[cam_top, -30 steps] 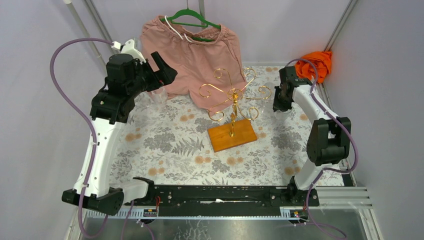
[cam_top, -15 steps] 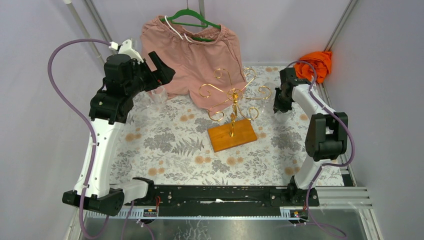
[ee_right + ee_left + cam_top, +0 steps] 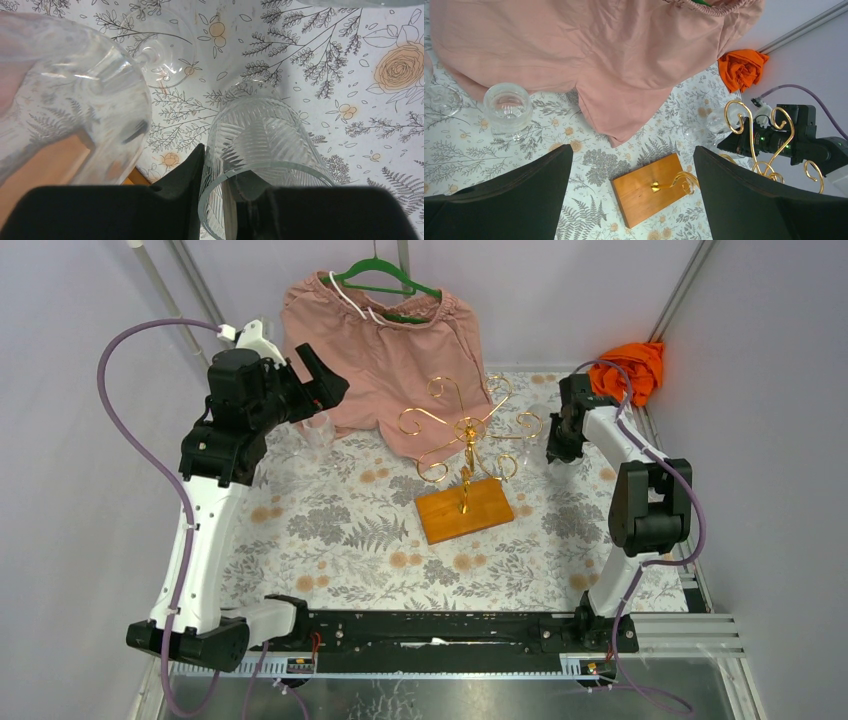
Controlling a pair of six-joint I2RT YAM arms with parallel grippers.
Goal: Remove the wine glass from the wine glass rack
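The wine glass rack (image 3: 466, 430) is a gold scroll stand on an orange-brown wooden base (image 3: 463, 510), mid-table; it also shows in the left wrist view (image 3: 651, 192). My right gripper (image 3: 555, 448) is low at the rack's right side. In the right wrist view it (image 3: 222, 165) is shut on the rim of a ribbed clear glass (image 3: 265, 130), one finger inside. A clear wine glass (image 3: 75, 100) is close on its left, its foot towards the cloth; I cannot tell if it touches the rack. My left gripper (image 3: 322, 388) is open and empty, held high at the back left.
Pink shorts (image 3: 385, 350) hang on a green hanger at the back. An orange cloth (image 3: 630, 365) lies in the back right corner. A clear tumbler (image 3: 508, 105) and another wine glass foot (image 3: 441, 100) stand at the back left on the floral cloth.
My right arm's elbow has folded a little further back while its gripper stays nearly in place. The left arm has hardly moved.
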